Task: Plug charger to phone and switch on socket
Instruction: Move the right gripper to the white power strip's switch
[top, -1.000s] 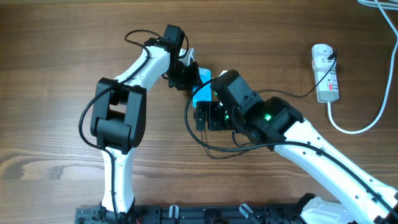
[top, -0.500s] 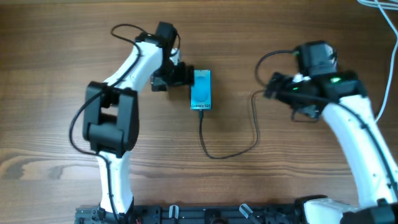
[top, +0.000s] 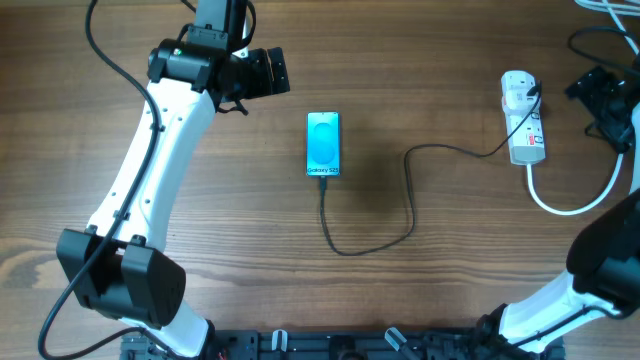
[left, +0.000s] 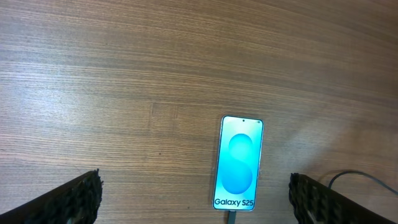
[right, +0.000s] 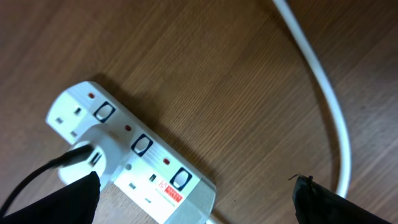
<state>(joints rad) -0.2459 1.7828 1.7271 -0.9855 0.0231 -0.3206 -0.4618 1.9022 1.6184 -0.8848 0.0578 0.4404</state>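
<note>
The phone (top: 323, 145) lies flat at the table's middle, turquoise screen up (left: 239, 162). The charger (top: 410, 195) runs from the phone's near end in a loop across the wood to a white plug block (top: 517, 88) on the socket (top: 526, 128). Its tip (left: 231, 216) sits in the phone's port. My left gripper (top: 283, 72) hovers open up and left of the phone, with nothing between its fingers (left: 74, 199). My right gripper (top: 598, 105) is open just right of the socket, and the strip's switches (right: 142, 146) show between its fingers (right: 59, 202).
The socket's thick white lead (top: 570, 205) curves off to the right edge (right: 323, 93). Another white cable (top: 600, 8) crosses the top right corner. A black base rail (top: 330, 345) runs along the front edge.
My left gripper opened, left the phone and drew back up and left. My right arm swung from the phone to the far right beside the socket. The charger now shows plugged into the phone.
</note>
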